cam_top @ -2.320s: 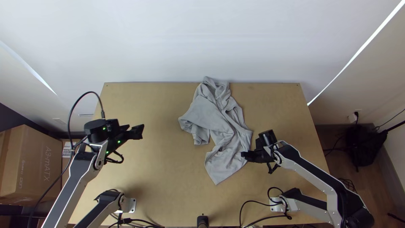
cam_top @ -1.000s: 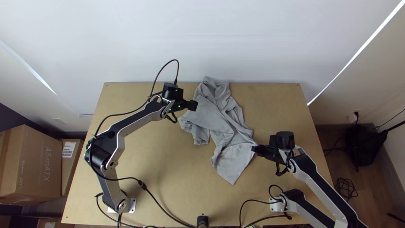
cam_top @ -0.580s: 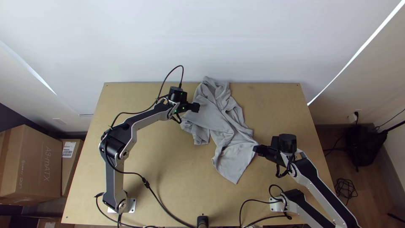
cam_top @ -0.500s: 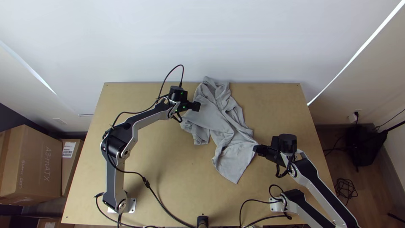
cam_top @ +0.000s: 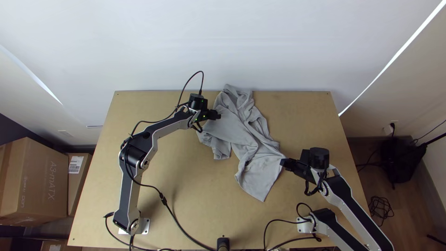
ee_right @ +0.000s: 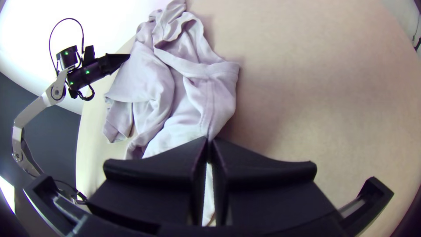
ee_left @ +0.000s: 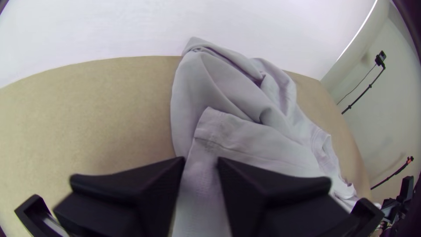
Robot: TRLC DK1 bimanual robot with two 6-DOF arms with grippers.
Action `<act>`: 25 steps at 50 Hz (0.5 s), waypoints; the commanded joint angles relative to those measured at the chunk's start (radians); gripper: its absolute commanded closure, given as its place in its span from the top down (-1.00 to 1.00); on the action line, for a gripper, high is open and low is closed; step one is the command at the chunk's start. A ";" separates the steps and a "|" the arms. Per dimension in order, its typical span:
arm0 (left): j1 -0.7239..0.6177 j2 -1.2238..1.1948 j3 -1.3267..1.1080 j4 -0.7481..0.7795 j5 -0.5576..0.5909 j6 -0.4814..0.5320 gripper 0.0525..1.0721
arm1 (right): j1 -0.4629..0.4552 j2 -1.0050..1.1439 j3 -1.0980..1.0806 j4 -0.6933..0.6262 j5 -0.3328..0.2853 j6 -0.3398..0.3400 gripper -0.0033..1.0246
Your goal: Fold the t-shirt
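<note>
T-shirt (cam_top: 261, 174) cloth lay rumpled and partly folded over itself, from the far edge of the wooden table (cam_top: 306, 116) down past its middle. Over the last couple of seconds I had drawn my right gripper (cam_top: 283, 163) a little outward, and the near part of the shirt had come with it: its lower corner had swung toward my right side, and the cloth there lay flatter than before, though creases remained. My right gripper's fingers were closed together on a pinch of the shirt's right edge, where a seam (ee_right: 209, 103) ran down to them.

Meanwhile my left gripper (cam_top: 217, 115) had crossed from well clear of the shirt to its far left side, and had hardly shifted in the last half second. Its fingers were slightly apart, with cloth in view between them, just by a stitched edge (ee_left: 215, 131).

To me that meant I was still straightening, with the real folding ahead. The next move, I judged, was to close the left gripper on that edge and spread the shirt between both holds; a shallow pinch might slip, or catch two layers at once.
</note>
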 commanded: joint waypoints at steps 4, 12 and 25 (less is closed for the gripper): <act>0.007 0.008 0.001 -0.003 0.002 -0.015 -0.95 | -0.022 -0.022 -0.021 0.011 0.007 0.023 -0.95; 0.030 -0.058 -0.017 -0.009 0.002 -0.050 -0.95 | -0.073 -0.031 0.000 0.008 0.007 0.021 -0.95; 0.113 -0.293 -0.044 -0.124 0.002 -0.096 -0.95 | -0.168 -0.031 0.100 0.016 0.008 -0.003 -0.95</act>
